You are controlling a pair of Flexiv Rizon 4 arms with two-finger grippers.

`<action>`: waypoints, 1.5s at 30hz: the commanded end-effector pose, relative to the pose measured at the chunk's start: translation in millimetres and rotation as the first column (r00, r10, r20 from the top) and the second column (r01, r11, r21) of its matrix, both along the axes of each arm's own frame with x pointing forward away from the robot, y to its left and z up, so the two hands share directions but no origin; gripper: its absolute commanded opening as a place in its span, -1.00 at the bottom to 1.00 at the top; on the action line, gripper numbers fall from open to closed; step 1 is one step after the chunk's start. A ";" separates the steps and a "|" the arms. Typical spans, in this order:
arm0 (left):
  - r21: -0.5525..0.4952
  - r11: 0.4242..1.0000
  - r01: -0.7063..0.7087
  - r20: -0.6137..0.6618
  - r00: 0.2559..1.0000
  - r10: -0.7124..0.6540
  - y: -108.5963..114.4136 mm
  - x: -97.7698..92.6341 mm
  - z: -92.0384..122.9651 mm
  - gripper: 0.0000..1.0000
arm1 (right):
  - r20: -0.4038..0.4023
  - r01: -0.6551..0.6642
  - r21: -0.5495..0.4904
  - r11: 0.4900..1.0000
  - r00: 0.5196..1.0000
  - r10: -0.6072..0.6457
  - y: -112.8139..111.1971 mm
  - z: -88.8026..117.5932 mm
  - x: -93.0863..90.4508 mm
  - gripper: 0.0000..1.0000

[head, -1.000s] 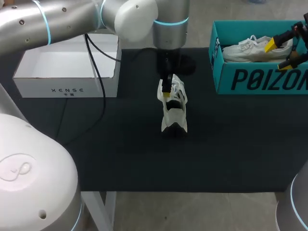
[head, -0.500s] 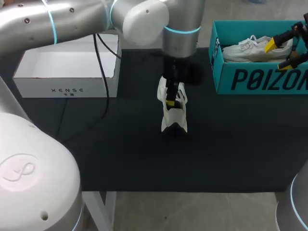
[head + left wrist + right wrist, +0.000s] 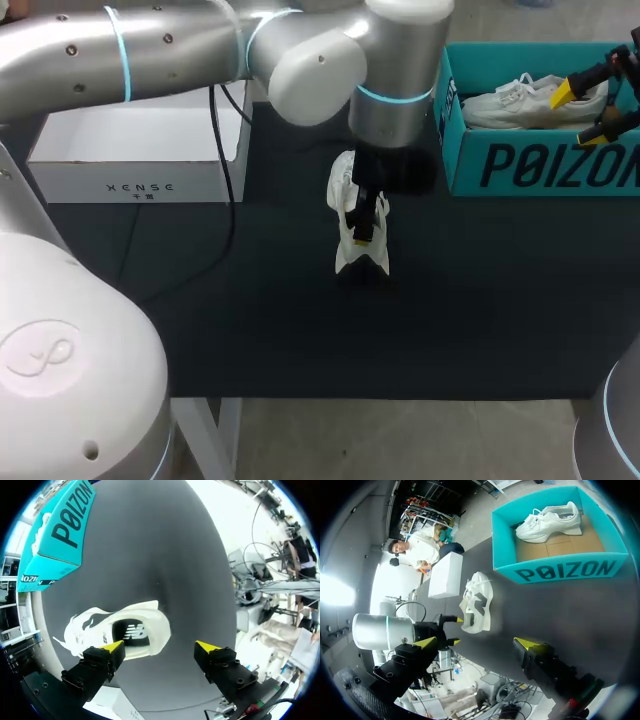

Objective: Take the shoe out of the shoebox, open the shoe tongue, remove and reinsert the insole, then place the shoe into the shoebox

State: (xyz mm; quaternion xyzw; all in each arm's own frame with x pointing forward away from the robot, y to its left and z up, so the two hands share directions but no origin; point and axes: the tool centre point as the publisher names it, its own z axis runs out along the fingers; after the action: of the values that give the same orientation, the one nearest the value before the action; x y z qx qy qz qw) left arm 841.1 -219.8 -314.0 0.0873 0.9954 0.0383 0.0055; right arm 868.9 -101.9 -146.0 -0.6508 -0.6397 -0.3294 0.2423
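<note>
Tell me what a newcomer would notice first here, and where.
The teal shoebox stands at the black mat's far right, a white shoe lying inside. A second shoe sits mid-mat, with the left claw open just above it.

My left tool point(image 3: 159, 647) hangs spread above the shoe point(image 3: 95, 625), one finger over its edge. Shoebox point(image 3: 530, 165) wall stands near on one side of the tool, white box point(image 3: 140, 180) well apart on the other. Bare table point(image 3: 250, 320) nearer me gives room.
</note>
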 end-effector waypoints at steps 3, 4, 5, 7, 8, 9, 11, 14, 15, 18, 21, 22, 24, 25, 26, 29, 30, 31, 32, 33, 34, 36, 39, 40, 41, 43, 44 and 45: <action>-0.024 1.000 -0.003 0.094 0.996 0.005 2.8 -9.9 -11.1 1.00 | -0.002 0.000 -0.003 1.000 1.000 0.000 0.1 0.1 0.5 1.00; -0.015 1.000 -0.014 0.100 0.995 0.015 2.4 -11.2 -12.9 1.00 | -0.002 0.000 -0.003 1.000 1.000 0.000 0.1 0.1 0.5 1.00; -0.013 1.000 -0.022 0.116 0.993 0.023 2.6 -12.9 -14.6 1.00 | -0.002 0.000 -0.003 1.000 1.000 0.000 0.1 0.1 0.5 1.00; -0.023 0.999 -0.036 0.123 0.992 0.038 3.9 -15.1 -19.6 1.00 | -0.002 0.000 -0.003 1.000 1.000 0.000 0.1 0.1 0.5 1.00; -0.031 0.998 -0.053 0.128 0.990 0.057 5.6 -16.1 -22.8 1.00 | -0.002 0.000 -0.003 1.000 1.000 0.000 0.1 0.1 0.5 1.00; -0.028 0.997 -0.070 0.129 0.989 0.073 7.7 -16.5 -26.0 1.00 | -0.002 0.000 -0.003 1.000 1.000 0.000 0.1 0.1 0.5 1.00; -0.063 0.994 -0.088 0.121 0.988 0.095 12.0 -15.4 -33.4 1.00 | -0.002 0.000 -0.003 1.000 1.000 0.000 0.1 0.1 0.5 1.00; -0.070 0.992 -0.105 0.112 0.987 0.112 13.8 -12.4 -42.8 1.00 | -0.002 0.000 -0.003 1.000 1.000 0.000 0.1 0.1 0.5 1.00; -0.063 0.992 -0.109 0.110 0.987 0.115 13.5 -11.3 -45.2 1.00 | -0.002 0.000 -0.003 1.000 1.000 0.000 0.1 0.1 0.5 1.00; -0.062 0.992 -0.108 0.099 0.989 0.113 11.8 -7.3 -52.2 1.00 | -0.002 0.000 -0.003 1.000 1.000 0.000 0.1 0.1 0.5 1.00; -0.064 0.993 -0.097 0.090 0.991 0.103 7.8 -4.4 -55.7 1.00 | -0.002 0.000 -0.003 1.000 1.000 0.000 0.1 0.1 0.5 1.00; -0.065 0.994 -0.093 0.090 0.991 0.098 6.2 -4.0 -55.9 1.00 | -0.002 0.000 -0.003 1.000 1.000 0.000 0.1 0.1 0.5 1.00; -0.057 0.995 -0.086 0.092 0.992 0.091 2.2 -3.4 -56.3 1.00 | -0.002 0.000 -0.003 1.000 1.000 0.000 0.1 0.1 0.5 1.00; -0.050 0.996 -0.079 0.094 0.992 0.084 0.7 -3.2 -56.7 1.00 | -0.002 0.000 -0.003 1.000 1.000 0.000 0.1 0.1 0.5 1.00; -0.044 0.996 -0.080 0.092 0.992 0.084 -0.6 -2.7 -57.8 1.00 | -0.002 0.000 -0.003 1.000 1.000 0.000 0.1 0.1 0.5 1.00; -0.041 0.996 -0.080 0.091 0.992 0.083 -1.6 -0.2 -63.0 1.00 | -0.002 0.000 -0.003 1.000 1.000 0.000 0.1 0.1 0.5 1.00; -0.041 0.996 -0.081 0.090 0.992 0.085 -1.5 0.9 -65.3 1.00 | -0.002 0.000 -0.003 1.000 1.000 0.000 0.1 0.1 0.5 1.00; -0.041 0.995 -0.091 0.087 0.992 0.094 -1.4 2.3 -67.9 1.00 | -0.002 0.000 -0.003 1.000 1.000 0.000 0.1 0.1 0.5 1.00; -0.045 0.995 -0.089 0.086 0.992 0.093 -1.7 3.7 -70.3 1.00 | -0.002 0.000 -0.003 1.000 1.000 0.000 0.1 0.1 0.5 1.00; -0.044 0.995 -0.090 0.087 0.992 0.093 -2.6 4.8 -72.3 1.00 | -0.002 0.000 -0.003 1.000 1.000 0.000 0.1 0.1 0.5 1.00; -0.048 0.995 -0.089 0.086 0.992 0.092 -3.7 5.9 -74.5 1.00 | -0.002 0.000 -0.003 1.000 1.000 0.000 0.1 0.1 0.5 1.00; -0.051 0.995 -0.088 0.087 0.992 0.092 -5.9 7.0 -77.7 1.00 | -0.002 0.000 -0.003 1.000 1.000 0.000 0.1 0.1 0.5 1.00; -0.059 0.994 -0.096 0.075 0.992 0.101 -5.7 7.8 -82.9 1.00 | -0.002 0.000 -0.003 1.000 1.000 0.000 0.1 0.1 0.5 1.00; -0.059 0.993 -0.099 0.069 0.992 0.103 -5.2 8.2 -84.9 1.00 | -0.002 0.000 -0.003 1.000 1.000 0.000 0.1 0.1 0.5 1.00; -0.056 0.993 -0.101 0.063 0.992 0.105 -4.8 8.6 -87.0 1.00 | -0.002 0.000 -0.003 1.000 1.000 0.000 0.1 0.1 0.5 1.00; -0.051 0.994 -0.101 0.057 0.993 0.104 -4.0 8.2 -89.5 1.00 | -0.002 0.000 -0.003 1.000 1.000 0.000 0.1 0.1 0.5 1.00; -0.047 0.994 -0.103 0.054 0.993 0.105 -3.6 7.8 -90.1 1.00 | -0.002 0.000 -0.003 1.000 1.000 0.000 0.1 0.1 0.5 1.00; -0.046 0.994 -0.103 0.053 0.993 0.105 -3.1 7.1 -90.5 1.00 | -0.002 0.000 -0.003 1.000 1.000 0.000 0.1 0.1 0.5 1.00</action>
State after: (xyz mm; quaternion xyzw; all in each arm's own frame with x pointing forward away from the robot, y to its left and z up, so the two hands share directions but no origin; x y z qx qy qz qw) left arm 846.4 -220.4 -400.5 0.0338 0.9986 0.0185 0.0353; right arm 868.9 -102.0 -146.0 -0.6508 -0.6397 -0.3294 0.2423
